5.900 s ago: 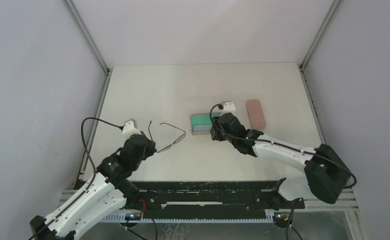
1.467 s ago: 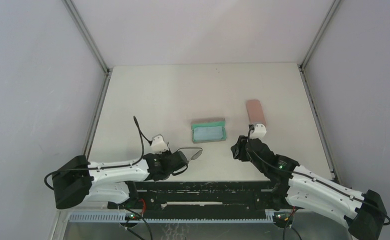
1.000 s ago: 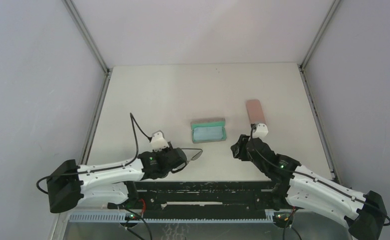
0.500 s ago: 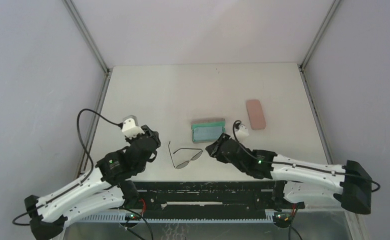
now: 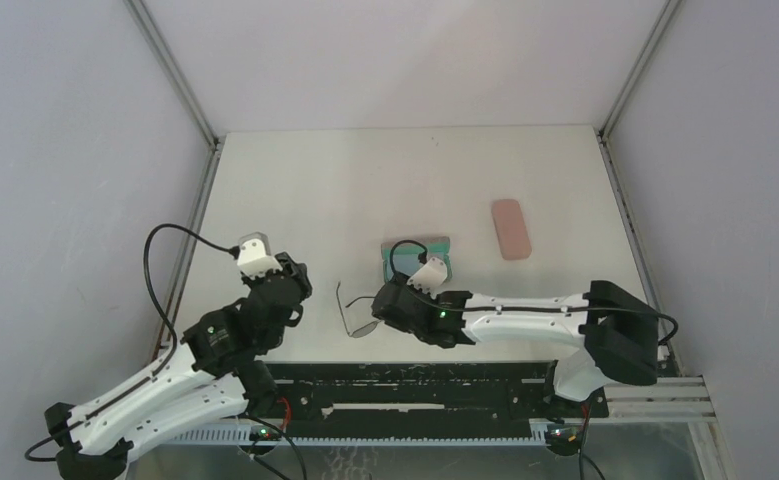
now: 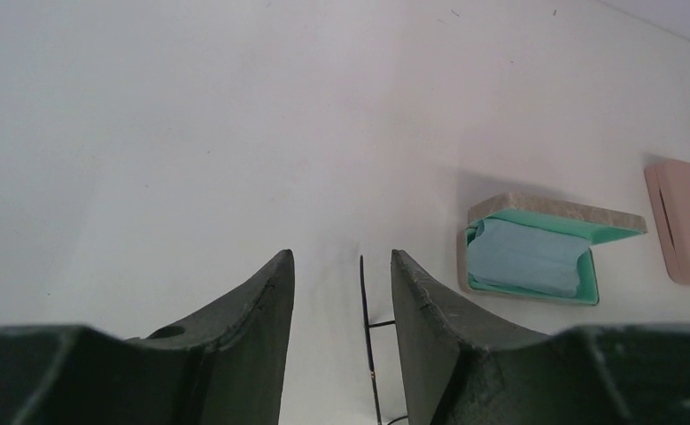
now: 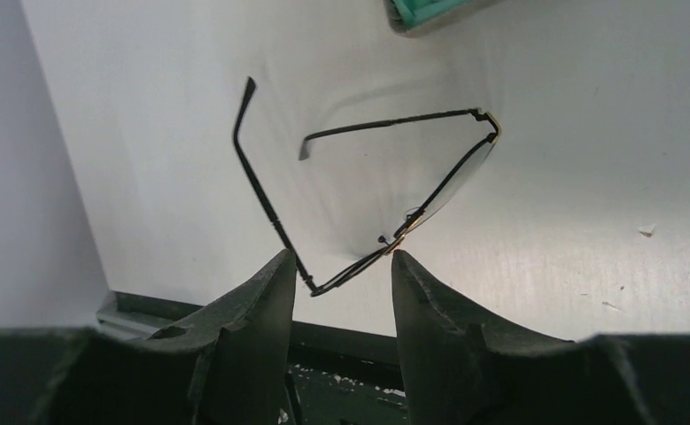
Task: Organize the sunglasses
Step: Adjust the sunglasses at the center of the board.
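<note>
One pair of sunglasses (image 5: 363,326) with thin black wire frames lies near the table's front edge, temples unfolded. In the right wrist view the sunglasses (image 7: 452,181) rest on the white table just beyond my right gripper (image 7: 341,258). That gripper is open, and its tips straddle the near corner of the frame without closing on it. From above, the right gripper (image 5: 377,305) hovers at the right end of the pair. My left gripper (image 5: 300,283) stands open to the left, apart from them. One temple (image 6: 365,297) shows between its fingers (image 6: 266,292).
An open grey-brown case (image 6: 536,252) with a teal lining and a light blue cloth inside sits just behind the sunglasses, partly hidden from above by the right wrist (image 5: 428,272). A shut pink case (image 5: 511,228) lies farther right. The black front rail (image 7: 235,314) runs close below the sunglasses.
The left gripper let the sunglasses go on the table and pulled back to the left. The right gripper has swung left, from beside the open case to the sunglasses.
</note>
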Available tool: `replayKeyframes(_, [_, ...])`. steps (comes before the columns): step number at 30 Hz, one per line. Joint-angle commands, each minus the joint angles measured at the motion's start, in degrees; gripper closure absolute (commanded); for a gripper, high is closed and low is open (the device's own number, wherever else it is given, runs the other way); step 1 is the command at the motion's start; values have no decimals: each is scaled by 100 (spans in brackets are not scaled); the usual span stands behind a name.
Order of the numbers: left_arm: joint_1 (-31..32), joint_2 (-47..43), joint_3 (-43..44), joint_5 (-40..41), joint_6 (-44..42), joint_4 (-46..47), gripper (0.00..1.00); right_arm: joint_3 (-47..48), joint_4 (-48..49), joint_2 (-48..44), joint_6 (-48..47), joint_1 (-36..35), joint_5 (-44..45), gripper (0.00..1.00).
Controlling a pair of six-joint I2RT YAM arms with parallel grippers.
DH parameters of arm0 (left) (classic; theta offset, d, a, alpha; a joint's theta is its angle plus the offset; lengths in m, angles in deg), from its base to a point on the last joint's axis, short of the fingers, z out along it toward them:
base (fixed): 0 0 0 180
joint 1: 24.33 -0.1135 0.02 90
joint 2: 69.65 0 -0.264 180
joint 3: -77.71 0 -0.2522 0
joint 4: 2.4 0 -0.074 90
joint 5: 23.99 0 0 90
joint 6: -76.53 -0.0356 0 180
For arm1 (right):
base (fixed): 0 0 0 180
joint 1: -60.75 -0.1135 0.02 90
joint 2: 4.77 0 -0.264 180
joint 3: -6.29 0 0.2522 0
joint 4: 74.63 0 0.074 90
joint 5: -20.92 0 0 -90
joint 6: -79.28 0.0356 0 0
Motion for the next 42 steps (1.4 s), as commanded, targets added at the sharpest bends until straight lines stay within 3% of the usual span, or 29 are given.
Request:
replayKeyframes(1, [-33,-109,-151,-127,-51,144,52,297,-255,280,389,-21,-176,56])
replayKeyframes(15, [-31,-254,-225,-162,-57,88,53,322,31,767,423,101,-547,62])
replayKeyframes(34, [-31,-197,-225,-206,-49,104,55,323,-45,676,124,61,-260,88])
replayKeyframes(42, [-33,-256,-124,-257,-74,50,55,317,-447,198,-560,-24,260,98])
